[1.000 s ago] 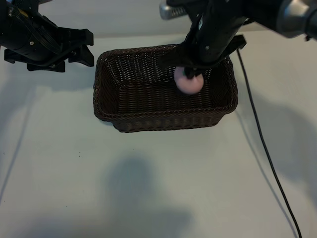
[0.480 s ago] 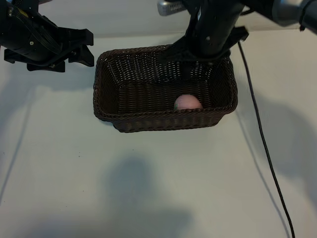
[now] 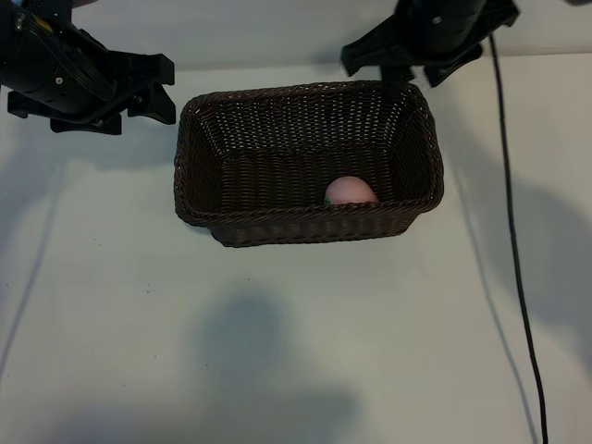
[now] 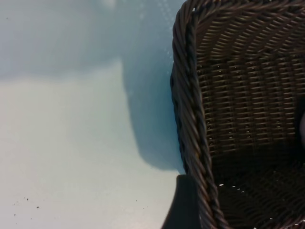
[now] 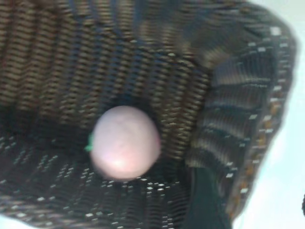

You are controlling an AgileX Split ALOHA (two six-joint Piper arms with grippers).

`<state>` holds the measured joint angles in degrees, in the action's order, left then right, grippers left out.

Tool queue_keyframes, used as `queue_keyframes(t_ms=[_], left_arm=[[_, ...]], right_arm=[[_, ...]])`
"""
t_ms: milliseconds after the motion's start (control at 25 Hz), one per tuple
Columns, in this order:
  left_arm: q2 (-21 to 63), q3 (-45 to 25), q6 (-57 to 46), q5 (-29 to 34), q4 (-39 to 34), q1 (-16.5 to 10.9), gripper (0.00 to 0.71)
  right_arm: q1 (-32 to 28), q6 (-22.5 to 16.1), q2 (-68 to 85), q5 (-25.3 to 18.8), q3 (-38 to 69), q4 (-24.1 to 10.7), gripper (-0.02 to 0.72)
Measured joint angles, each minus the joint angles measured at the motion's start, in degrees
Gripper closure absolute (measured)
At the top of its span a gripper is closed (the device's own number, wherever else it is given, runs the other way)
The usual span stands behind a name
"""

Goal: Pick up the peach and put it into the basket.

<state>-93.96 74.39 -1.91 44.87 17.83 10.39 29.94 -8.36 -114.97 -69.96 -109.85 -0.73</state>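
Note:
The pale-pink peach (image 3: 351, 191) lies loose on the floor of the dark brown wicker basket (image 3: 305, 227), close to its near wall and right of the middle. My right gripper (image 3: 413, 65) hangs open above the basket's far right rim, well clear of the fruit. In the right wrist view the peach (image 5: 125, 142) rests on the weave of the basket (image 5: 228, 109), apart from one dark finger (image 5: 205, 200). My left gripper (image 3: 171, 90) is parked open beside the basket's far left corner; its wrist view shows the braided basket rim (image 4: 190, 119).
A black cable (image 3: 513, 259) trails down the white table (image 3: 277, 351) to the right of the basket. A rounded shadow falls on the table in front.
The right gripper let go of the peach, which dropped to the basket floor near the front wall. The arm then lifted and drew back toward the far right. The left arm stayed still.

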Motion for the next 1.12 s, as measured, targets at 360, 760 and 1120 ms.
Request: queue_keyframes(t_ms=[360,760,1120], left_arm=[[0.0,0.0,0.0,0.0,0.0,0.0,0.129],[0.0,0.0,0.0,0.0,0.0,0.0,0.129],[0.0,0.0,0.0,0.0,0.0,0.0,0.129]], right_arm=[[-4.18,0.41,0.09,-0.14,0.0,-0.14,0.224],[-4.19,0.49,0.09,-0.14,0.0,-0.03,0.244],[-4.23,0.49,0.09,-0.14,0.0,0.08,0.248]])
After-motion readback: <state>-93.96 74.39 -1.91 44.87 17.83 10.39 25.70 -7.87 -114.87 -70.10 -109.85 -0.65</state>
